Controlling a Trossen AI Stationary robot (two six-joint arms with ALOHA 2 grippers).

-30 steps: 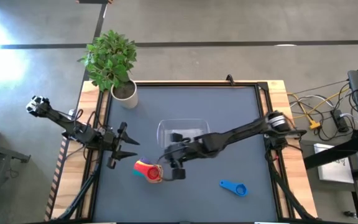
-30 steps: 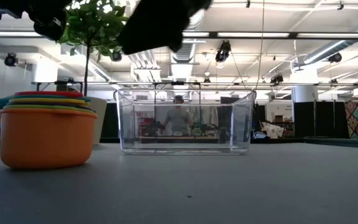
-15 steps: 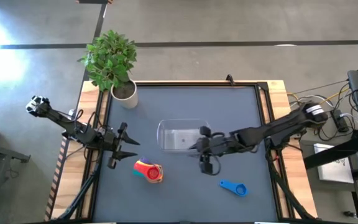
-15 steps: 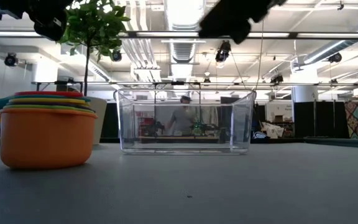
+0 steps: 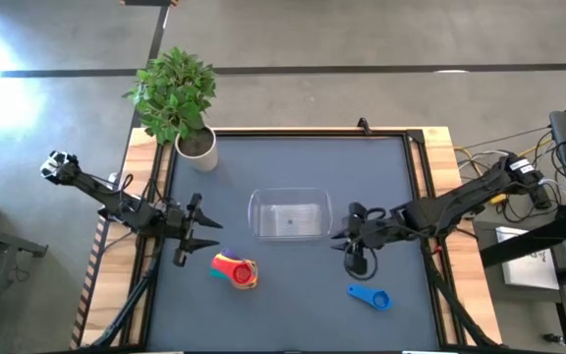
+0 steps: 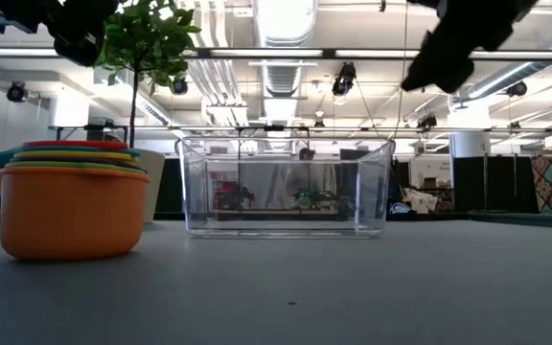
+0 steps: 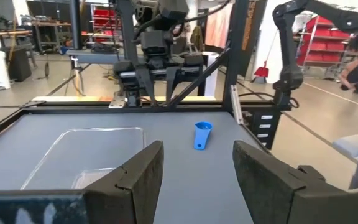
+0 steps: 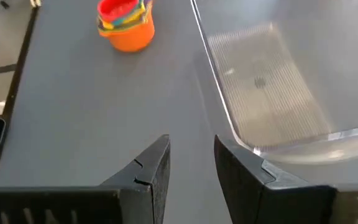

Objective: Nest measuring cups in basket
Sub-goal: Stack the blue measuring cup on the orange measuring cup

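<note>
Several measuring cups sit nested in one upright stack (image 5: 234, 269) on the table's near left, orange outermost and red innermost (image 6: 70, 206) (image 8: 126, 25). The blue cup (image 5: 369, 296) (image 7: 202, 132) lies alone on the near right. The clear basket (image 5: 290, 214) (image 6: 286, 187) (image 8: 272, 87) stands empty in the middle. My right gripper (image 5: 347, 243) (image 8: 191, 146) hovers open just right of the basket, above the table and pointing left. My left gripper (image 5: 209, 236) (image 7: 197, 155) waits open at the left edge.
A leafy plant in a white pot (image 5: 180, 98) stands at the table's far left corner. Raised rails run along the table's left and right edges. Bare grey table (image 5: 293, 315) lies between the stack and the blue cup.
My right gripper has drawn back from beside the cup stack toward the table's right edge, passing the basket's near side, and now sits right of the basket. The stack, the basket and the blue cup have stayed where they were.
</note>
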